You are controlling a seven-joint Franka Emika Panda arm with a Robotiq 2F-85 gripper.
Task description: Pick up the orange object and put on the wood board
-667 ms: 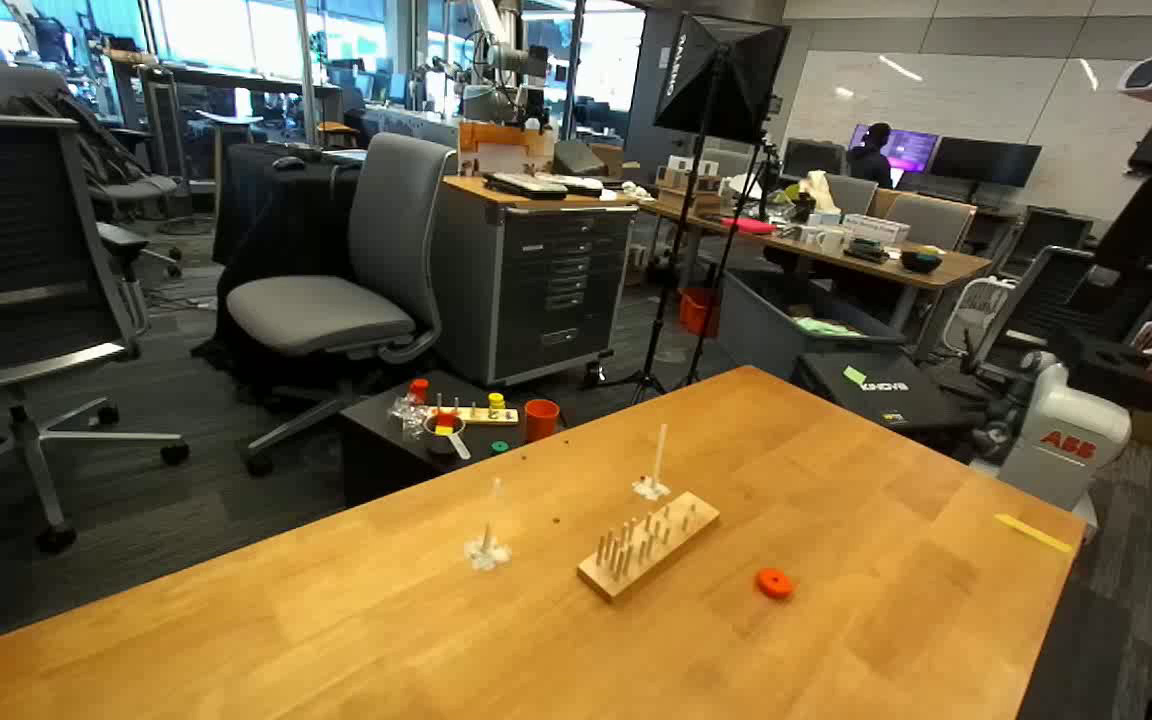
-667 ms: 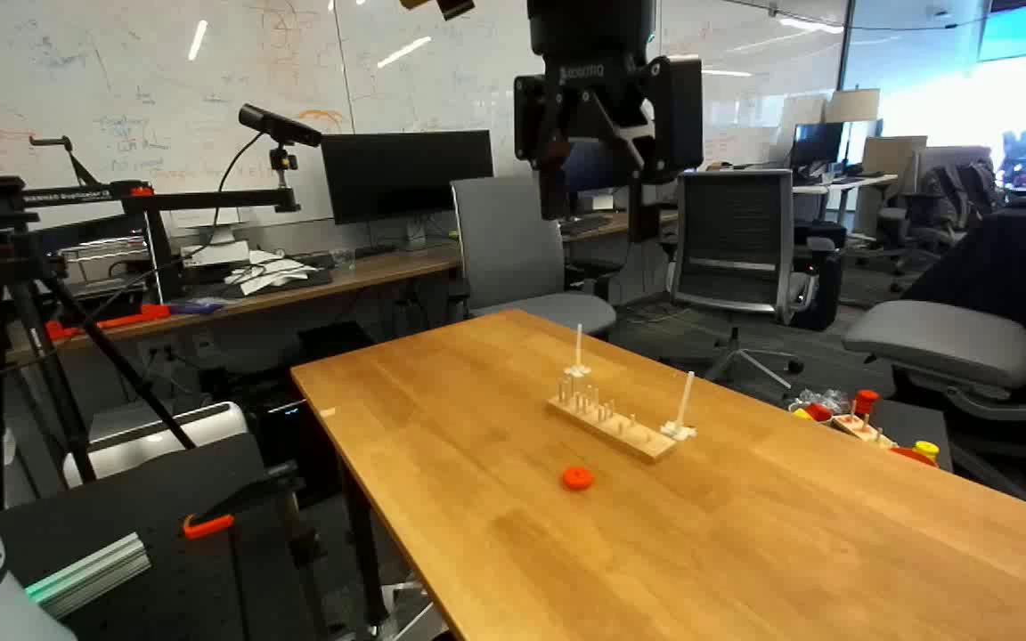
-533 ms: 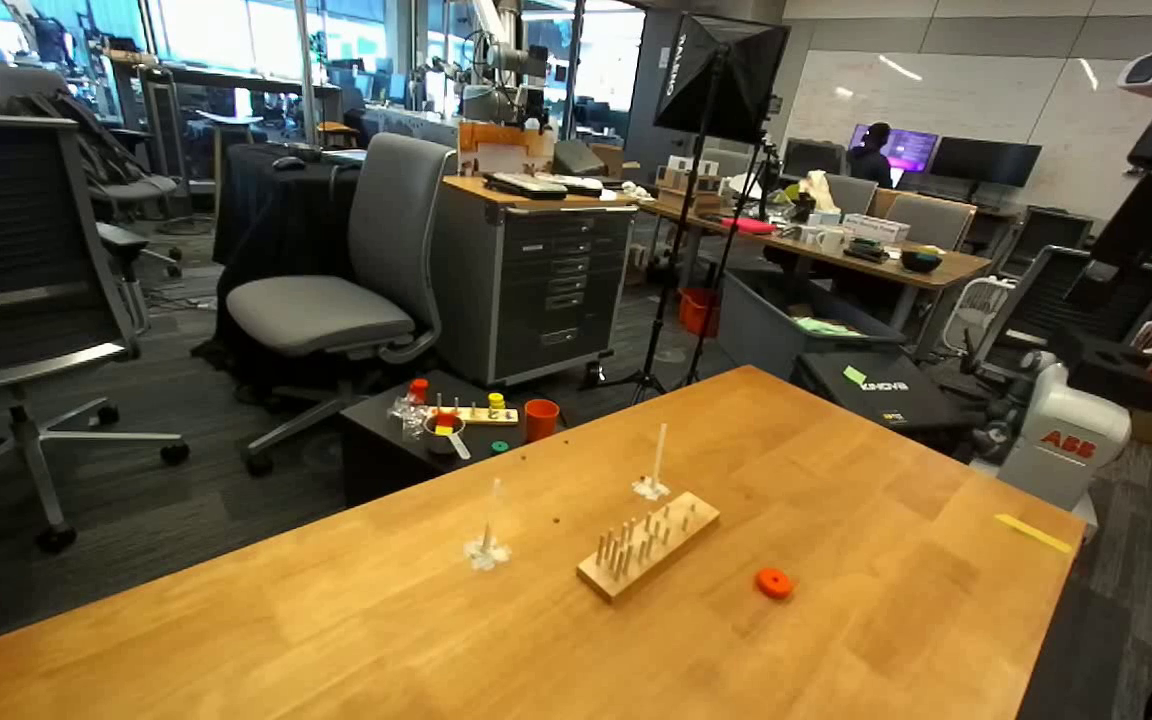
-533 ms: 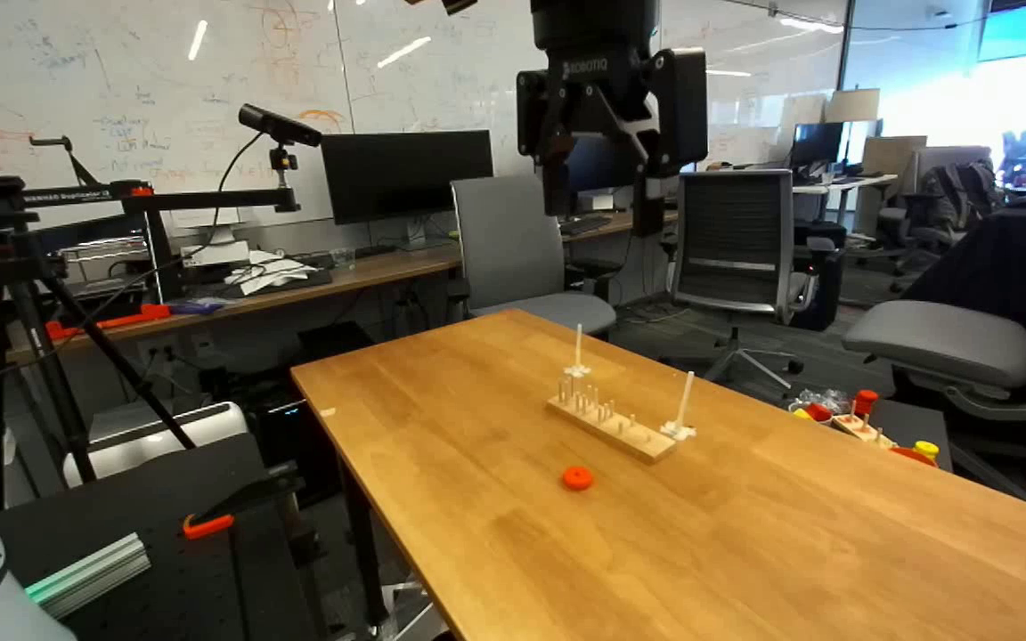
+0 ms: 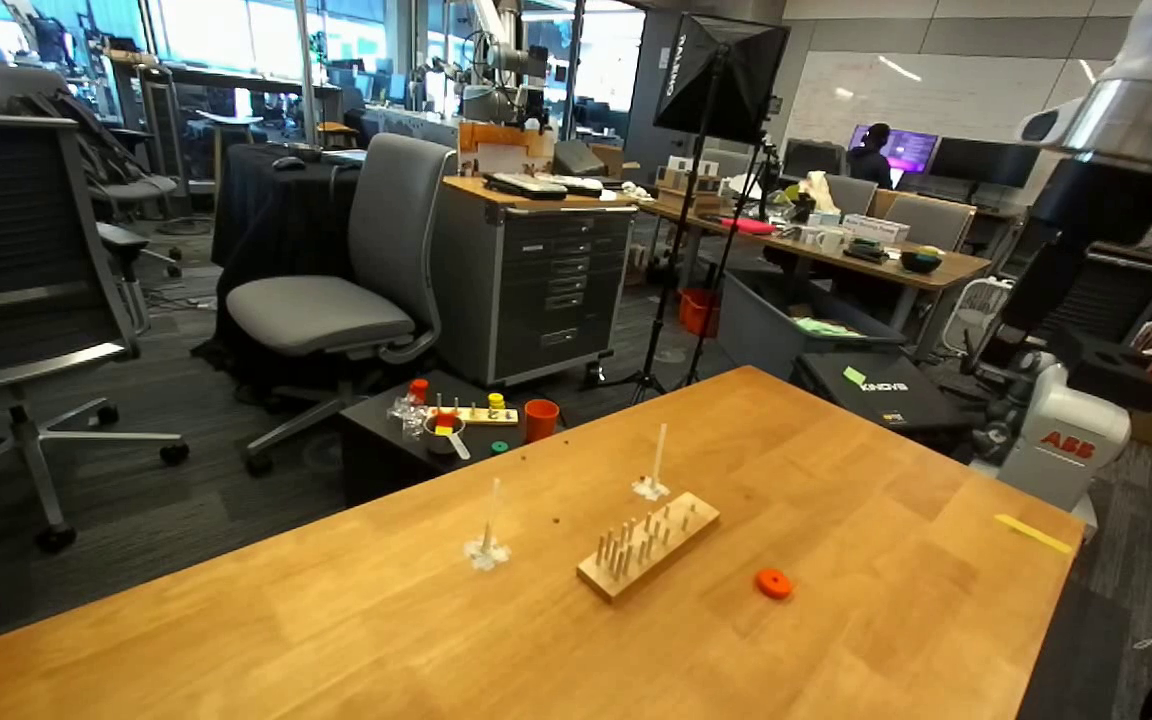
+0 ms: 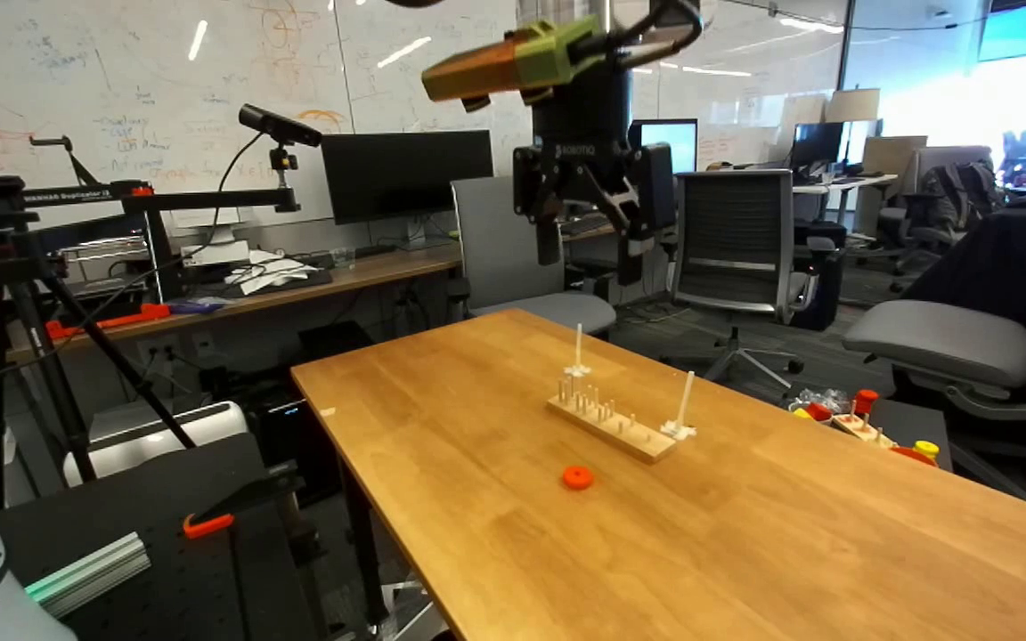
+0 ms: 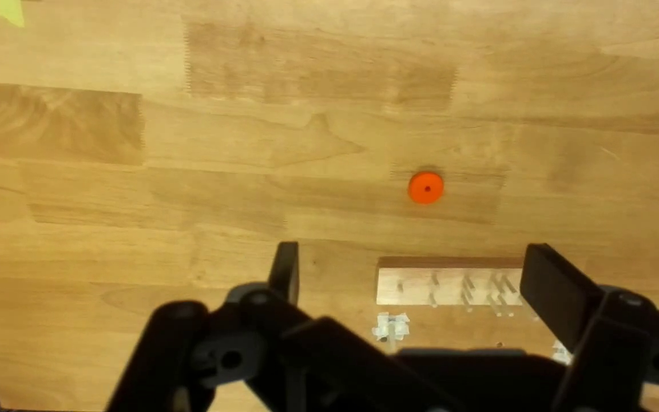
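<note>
The orange object is a small round disc with a centre hole; it lies flat on the table in both exterior views [image 5: 774, 584] [image 6: 577, 478] and in the wrist view [image 7: 425, 187]. The wood board is a light block with several upright pegs, lying beside the disc in both exterior views [image 5: 648, 548] [image 6: 624, 434]. In the wrist view the board [image 7: 417, 286] shows between my fingers, and one finger hides its right end. My gripper [image 6: 589, 270] is open and empty, high above the table. In the wrist view my gripper [image 7: 413, 247] has its fingers wide apart, with the disc beyond the fingertips.
Two thin upright rods, fixed with white tape, stand on the table [image 6: 442, 401] behind the board: a rod [image 5: 658, 460] and another rod [image 5: 493, 520]. A low black stand beside the table holds an orange cup [image 5: 541, 420] and other small parts.
My gripper has come down and moved slightly left in an exterior view; the arm reaches further into the other view from the right. It stays open. The disc and board have not moved.
</note>
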